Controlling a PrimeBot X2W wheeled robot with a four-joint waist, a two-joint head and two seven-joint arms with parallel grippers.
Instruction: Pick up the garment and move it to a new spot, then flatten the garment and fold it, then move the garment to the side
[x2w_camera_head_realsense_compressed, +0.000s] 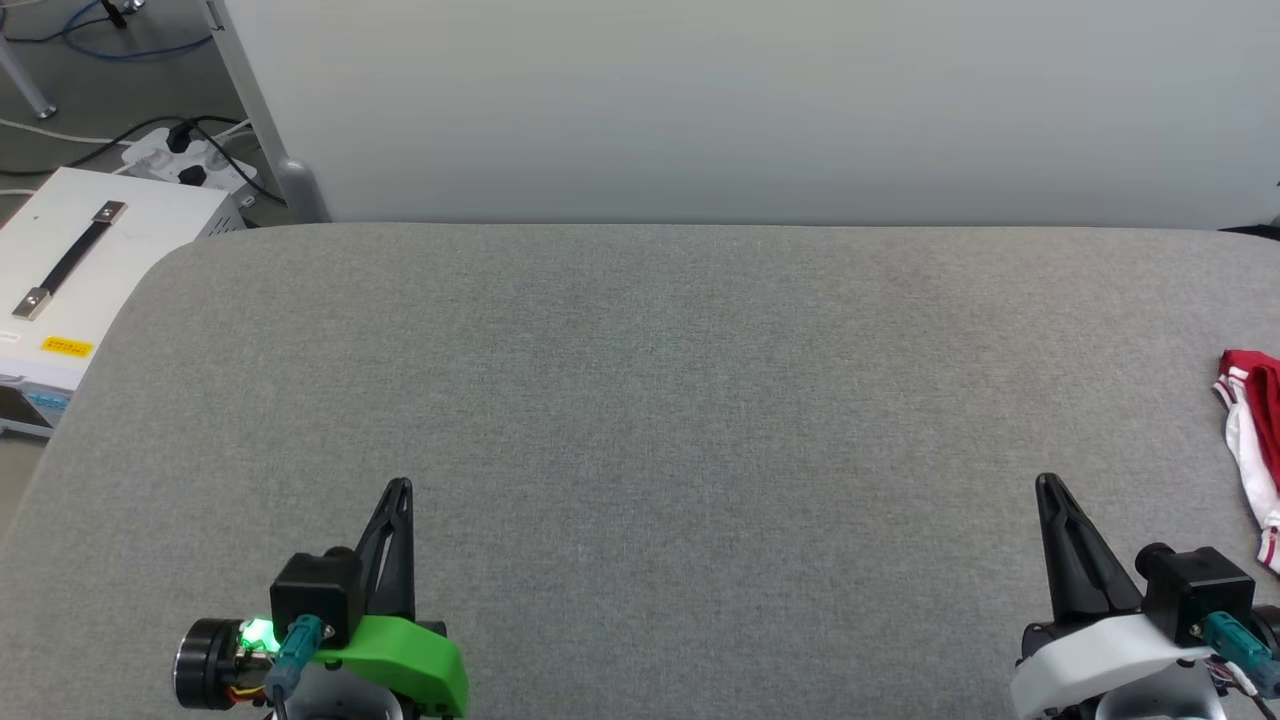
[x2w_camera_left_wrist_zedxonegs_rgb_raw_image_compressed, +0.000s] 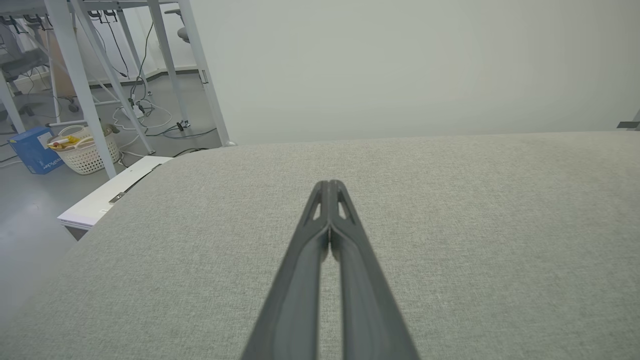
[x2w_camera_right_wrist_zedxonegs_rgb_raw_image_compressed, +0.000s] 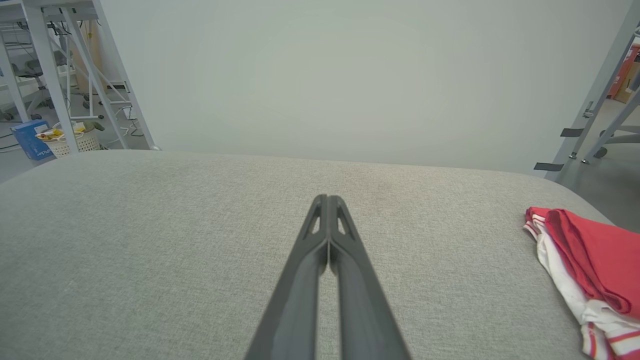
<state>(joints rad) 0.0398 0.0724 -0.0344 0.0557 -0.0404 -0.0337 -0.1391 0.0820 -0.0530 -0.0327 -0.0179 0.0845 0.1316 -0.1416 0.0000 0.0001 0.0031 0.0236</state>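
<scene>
The grey fabric-covered worktop (x2w_camera_head_realsense_compressed: 640, 400) spans nearly the whole head view, with a pale wall panel (x2w_camera_head_realsense_compressed: 760, 110) rising behind its far edge. Off its left corner stands a white case (x2w_camera_head_realsense_compressed: 90, 270) (black carry handle on top). The garment (x2w_camera_head_realsense_compressed: 1252, 440) lies folded at the worktop's right edge, red over white, well to the right of the right gripper (x2w_camera_head_realsense_compressed: 1047, 482). The left gripper (x2w_camera_head_realsense_compressed: 398, 487) points across the fabric at lower left. Both pairs of jaws are pressed fully together, holding nothing.
</scene>
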